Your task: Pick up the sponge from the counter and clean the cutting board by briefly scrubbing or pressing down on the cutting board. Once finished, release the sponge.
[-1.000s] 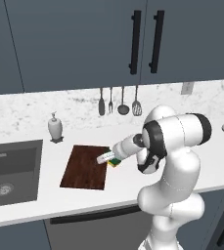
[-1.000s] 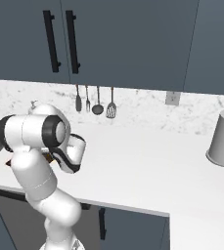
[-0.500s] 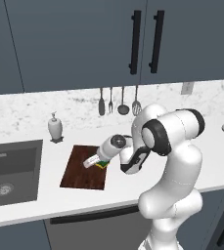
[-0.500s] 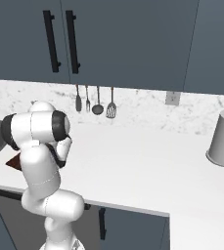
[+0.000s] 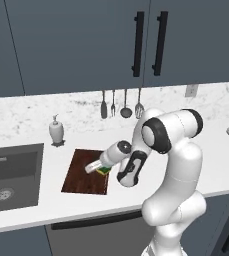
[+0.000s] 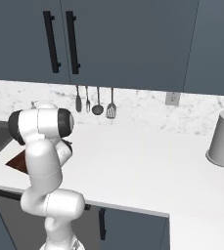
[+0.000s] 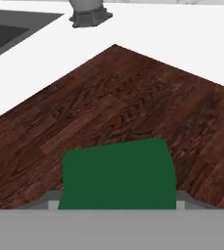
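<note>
Gripper [image 5: 93,167] is clamping the sponge [image 7: 118,173], holding it green face forward low over the cutting board [image 5: 88,170], which is lying on the counter [image 5: 46,200] beside the sink [image 5: 11,175], seemingly so it can press down and scrub.

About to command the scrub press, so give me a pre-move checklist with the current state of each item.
1. Sponge held in the gripper: ok; it sits between the fingers in the hand view, green layer facing the camera.
2. Sponge over the cutting board: ok; wood grain lies under it on all visible sides.
3. Sponge touching the board: cannot tell; the views do not settle whether there is a gap.
4. Board surface ahead free of objects: ok.
5. Soap dispenser and sink apart from the board: ok; white counter lies between.
6. Board flat on the counter: ok.
</note>
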Controlling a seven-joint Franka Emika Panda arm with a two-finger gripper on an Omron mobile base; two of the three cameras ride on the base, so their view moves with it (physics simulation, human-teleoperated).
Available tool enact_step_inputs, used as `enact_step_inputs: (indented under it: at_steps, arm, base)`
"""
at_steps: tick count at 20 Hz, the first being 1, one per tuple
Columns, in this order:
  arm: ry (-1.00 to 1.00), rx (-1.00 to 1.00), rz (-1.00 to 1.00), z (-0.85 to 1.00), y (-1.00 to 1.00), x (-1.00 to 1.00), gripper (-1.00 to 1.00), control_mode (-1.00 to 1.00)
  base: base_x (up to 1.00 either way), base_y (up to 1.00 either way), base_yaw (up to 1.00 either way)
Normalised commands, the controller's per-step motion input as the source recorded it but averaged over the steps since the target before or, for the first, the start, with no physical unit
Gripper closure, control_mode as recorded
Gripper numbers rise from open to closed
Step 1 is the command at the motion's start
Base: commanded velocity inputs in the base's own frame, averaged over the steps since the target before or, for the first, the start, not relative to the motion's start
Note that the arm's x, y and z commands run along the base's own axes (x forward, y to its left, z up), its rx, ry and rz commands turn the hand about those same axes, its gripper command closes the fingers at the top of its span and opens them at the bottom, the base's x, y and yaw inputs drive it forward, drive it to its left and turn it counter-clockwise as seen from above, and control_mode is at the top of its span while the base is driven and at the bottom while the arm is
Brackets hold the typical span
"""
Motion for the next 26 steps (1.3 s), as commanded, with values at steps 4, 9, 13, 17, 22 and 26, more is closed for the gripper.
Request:
enact_step_inputs:
  at_steps: [4, 9, 13, 17, 22, 26]
  arm:
    - [0.02, -0.03, 0.02, 0.89, 0.34, 0.55, 1.00, -1.00]
    - [0.09, -0.22, 0.06, 0.80, 0.50, 0.76, 1.00, -1.00]
    - [0.16, -0.35, 0.02, -0.64, 0.27, 0.22, 1.00, -1.00]
    - [0.22, -0.34, 0.00, -1.00, 0.04, 0.00, 1.00, -1.00]
    - [0.15, -0.23, -0.02, -1.00, 0.05, -0.17, 1.00, -1.00]
    - [-0.23, 0.02, -0.03, -0.07, 0.10, -0.47, 1.00, -1.00]
  base:
    - [0.00, 0.00, 0.00]
    - [0.00, 0.00, 0.00]
    - [0.00, 0.00, 0.00]
    - [0.00, 0.00, 0.00]
    - [0.00, 0.00, 0.00]
    - [0.00, 0.00, 0.00]
